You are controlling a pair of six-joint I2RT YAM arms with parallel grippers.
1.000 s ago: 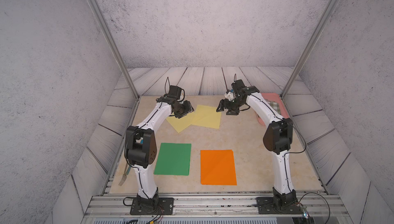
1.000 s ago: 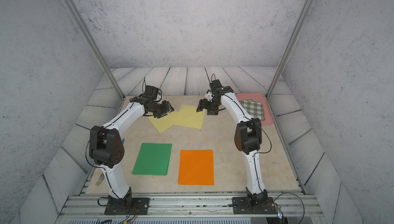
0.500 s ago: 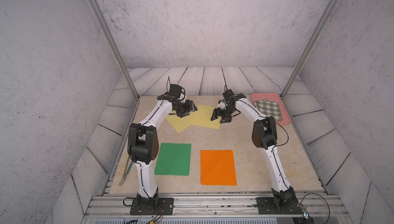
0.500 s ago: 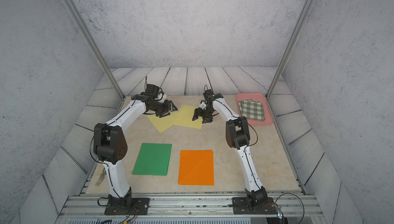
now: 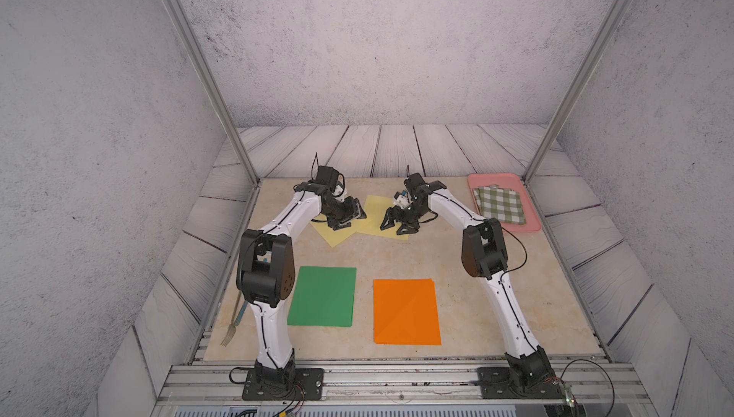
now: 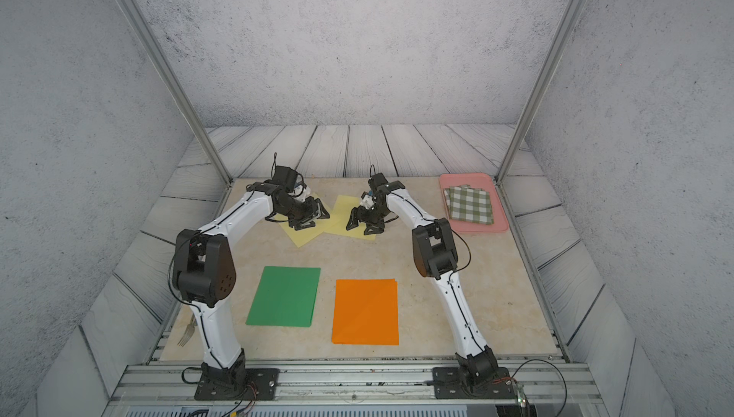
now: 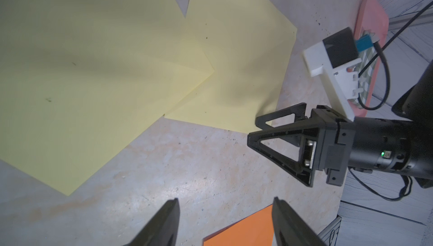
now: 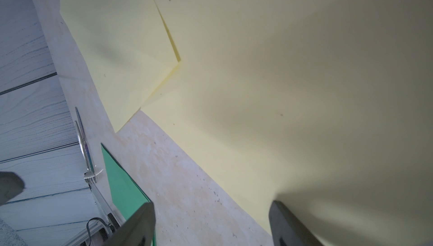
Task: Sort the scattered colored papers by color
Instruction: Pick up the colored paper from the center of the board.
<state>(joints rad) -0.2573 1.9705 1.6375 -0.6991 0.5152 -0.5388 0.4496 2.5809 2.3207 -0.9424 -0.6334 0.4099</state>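
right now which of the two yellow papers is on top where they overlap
The yellow sheet by the left gripper; its corner overlies the other yellow sheet, by the right gripper.

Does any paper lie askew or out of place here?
Yes. One pale yellow sheet lies turned against the other pale yellow sheet, overlapping only partly; the green paper and orange paper sit square.
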